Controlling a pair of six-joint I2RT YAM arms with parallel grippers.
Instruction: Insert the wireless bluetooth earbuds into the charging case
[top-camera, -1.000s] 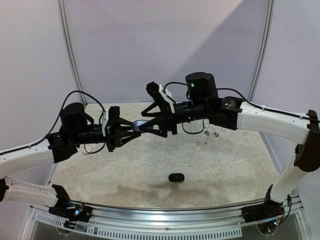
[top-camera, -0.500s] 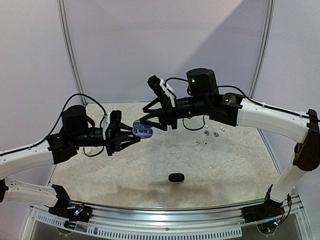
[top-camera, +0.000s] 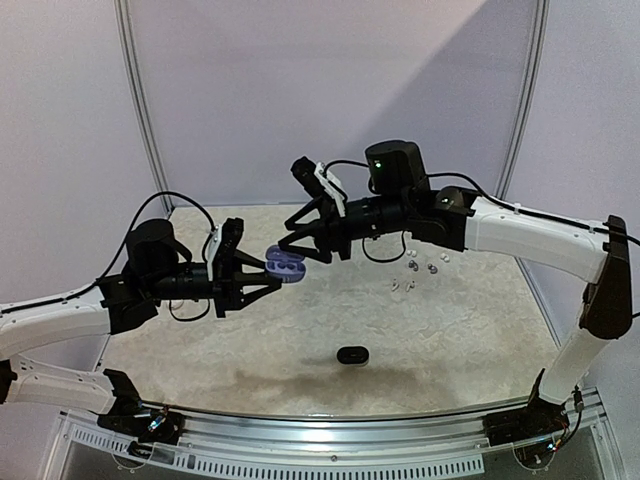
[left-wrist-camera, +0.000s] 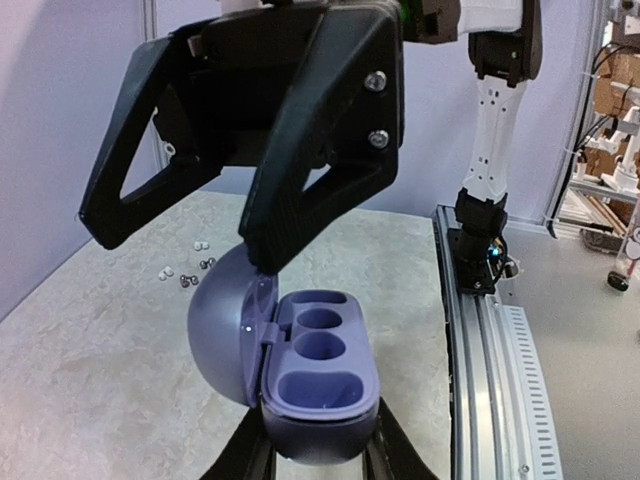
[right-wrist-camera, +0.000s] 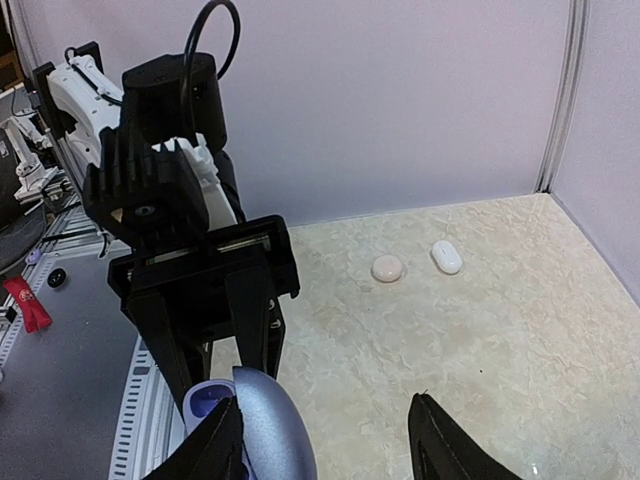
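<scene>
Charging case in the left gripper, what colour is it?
The charging case is lavender purple, clearest in the left wrist view.

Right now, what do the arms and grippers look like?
The left arm and right arm have white shells, black joints and black cables. The left gripper and right gripper are black with hollow triangular fingers. The right arm carries a green light.

White links (top-camera: 520, 238), black joints (top-camera: 150, 248), cables (top-camera: 186, 199), seemingly green light (top-camera: 379, 167).

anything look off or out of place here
Nothing looks damaged or spilled. The purple oval charging case sits in the left pincer, lid open, wells empty; the tiny earbuds lie scattered on the beige table.
</scene>
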